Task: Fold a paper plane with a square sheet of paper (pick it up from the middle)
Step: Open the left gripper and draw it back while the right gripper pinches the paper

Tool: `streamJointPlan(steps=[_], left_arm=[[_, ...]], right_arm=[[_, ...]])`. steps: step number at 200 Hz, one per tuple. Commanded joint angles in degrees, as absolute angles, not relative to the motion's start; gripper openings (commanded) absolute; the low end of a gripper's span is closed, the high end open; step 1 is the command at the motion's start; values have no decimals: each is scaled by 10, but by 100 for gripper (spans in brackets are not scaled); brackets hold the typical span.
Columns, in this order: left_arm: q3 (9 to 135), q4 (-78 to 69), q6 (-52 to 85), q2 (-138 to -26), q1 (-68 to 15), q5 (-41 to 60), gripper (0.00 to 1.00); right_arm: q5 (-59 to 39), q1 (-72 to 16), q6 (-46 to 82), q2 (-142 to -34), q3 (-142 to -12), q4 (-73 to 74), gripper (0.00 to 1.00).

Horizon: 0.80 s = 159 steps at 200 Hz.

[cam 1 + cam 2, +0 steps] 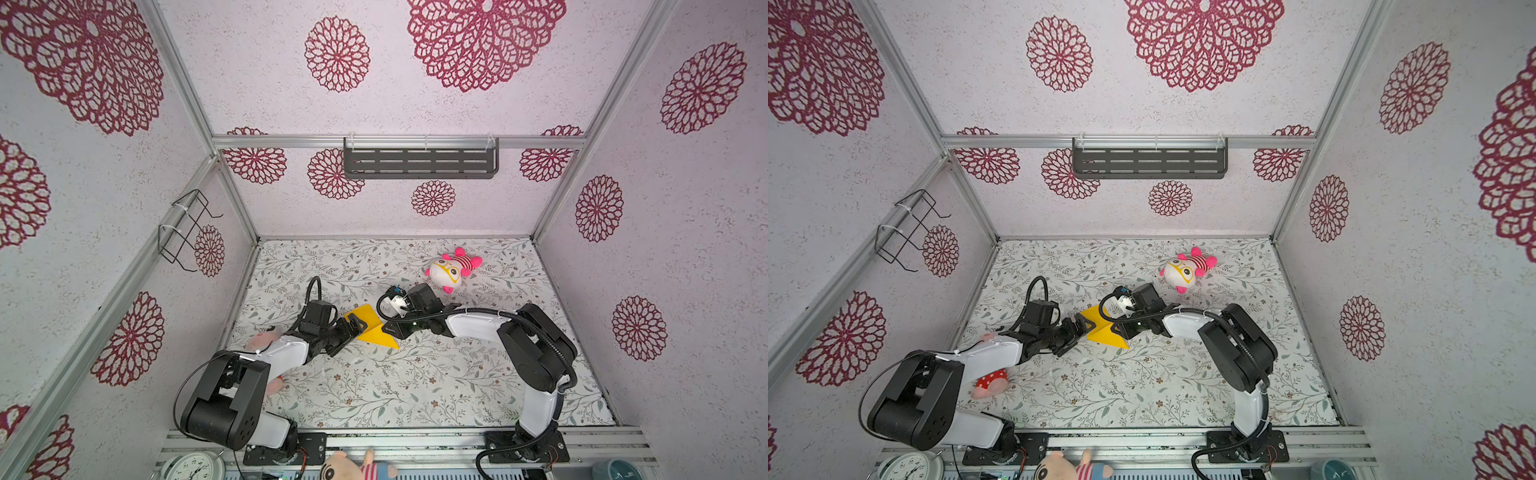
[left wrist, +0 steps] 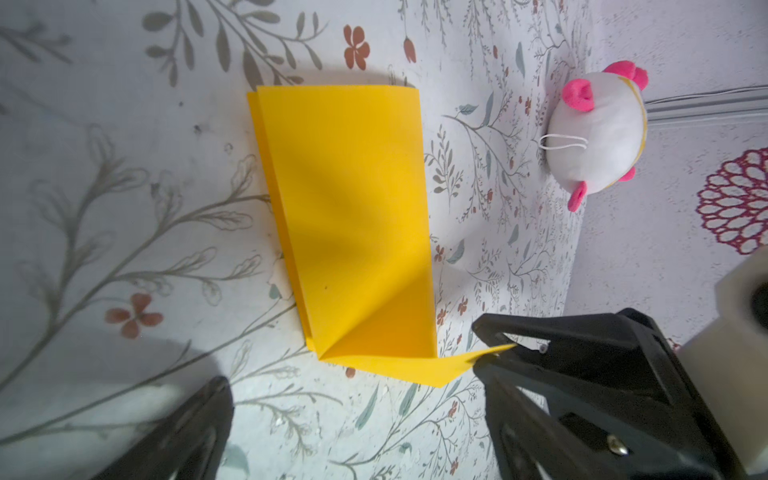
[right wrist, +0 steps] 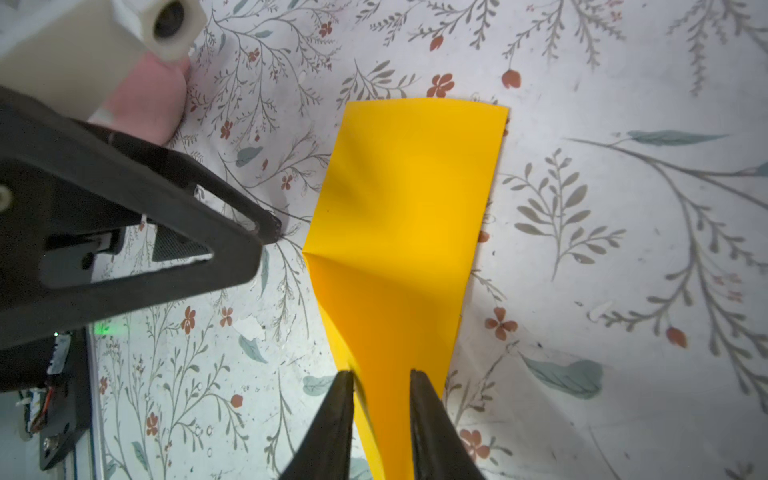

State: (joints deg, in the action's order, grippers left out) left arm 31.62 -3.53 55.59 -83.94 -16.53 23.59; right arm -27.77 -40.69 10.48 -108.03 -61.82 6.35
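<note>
Flanking paper (image 1: 376,336): left hand (image 1: 350,337), right hand (image 3: 381,376); plush toy (image 1: 451,270) beyond.

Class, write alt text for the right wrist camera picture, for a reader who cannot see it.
The right pincer is closing on one end of a folded yellow paper resting on a floral-patterned table. The left pincer sits open beside the paper, not touching it, with a pink soft toy partly hidden behind it.

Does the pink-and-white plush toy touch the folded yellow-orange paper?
No, the pink-and-white plush toy lies apart from the folded yellow-orange paper.
</note>
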Motion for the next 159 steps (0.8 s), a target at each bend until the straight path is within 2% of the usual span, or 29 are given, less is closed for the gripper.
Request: streamJointPlan(steps=[1,20,42,74,110,159], left_arm=[[308,-100,572,-852,-157,273,99],[307,-113,572,-866,-155,289,99],[308,-138,579,-889,-156,313,95],[309,-190,598,-918,-156,344,83],[312,-223,607,-941,-156,356,64],[318,-238,615,-973,-154,355,58]], right_arm=[[-328,-392,112,-1081,-629,100,15],[-336,-384,125,-1083,-622,115,8],[-336,-378,137,-1088,-619,120,6],[-332,-373,152,-1096,-618,123,6],[-330,-368,160,-1102,-614,126,5],[-327,-361,173,-1099,-604,140,6]])
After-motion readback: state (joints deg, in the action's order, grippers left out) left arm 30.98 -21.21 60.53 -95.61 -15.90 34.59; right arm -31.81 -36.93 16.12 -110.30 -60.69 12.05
